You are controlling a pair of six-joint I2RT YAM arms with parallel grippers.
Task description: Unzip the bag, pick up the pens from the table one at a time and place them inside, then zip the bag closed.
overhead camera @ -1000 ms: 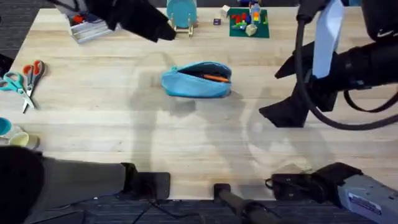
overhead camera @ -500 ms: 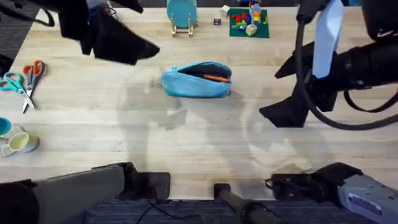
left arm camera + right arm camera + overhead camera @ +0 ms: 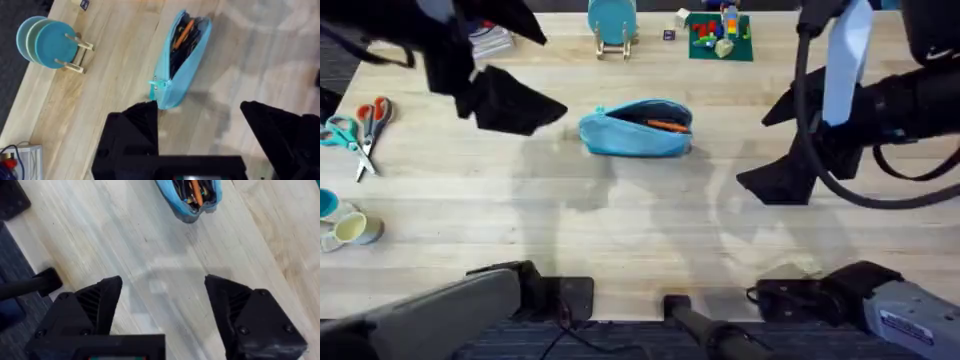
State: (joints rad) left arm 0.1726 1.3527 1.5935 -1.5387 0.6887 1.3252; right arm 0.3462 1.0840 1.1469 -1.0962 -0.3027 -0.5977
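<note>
Overhead first: your bag (image 3: 636, 128) lies in the middle of the table (image 3: 620, 230), toward the far side, its zipper open and an orange pen (image 3: 665, 125) showing in the slot. No pen lies loose on the boards you can see, so the loading looks done and only the zipping is left. The left gripper (image 3: 515, 103) hangs to the left of the bag, apart from it; the right gripper (image 3: 782, 165) hangs well to the bag's right. The scissors (image 3: 362, 130) sit at the far left edge, untouched.

From your left wrist: the left gripper (image 3: 200, 125) is spread wide and empty, just short of the bag's near end (image 3: 177, 60), where the zipper pull (image 3: 157, 86) sits. A dark pen (image 3: 177, 52) lies inside beside the orange one.

From your right wrist: the right gripper (image 3: 162, 300) is also wide and empty over bare wood, with the bag's open mouth (image 3: 192, 195) farther off.
</note>
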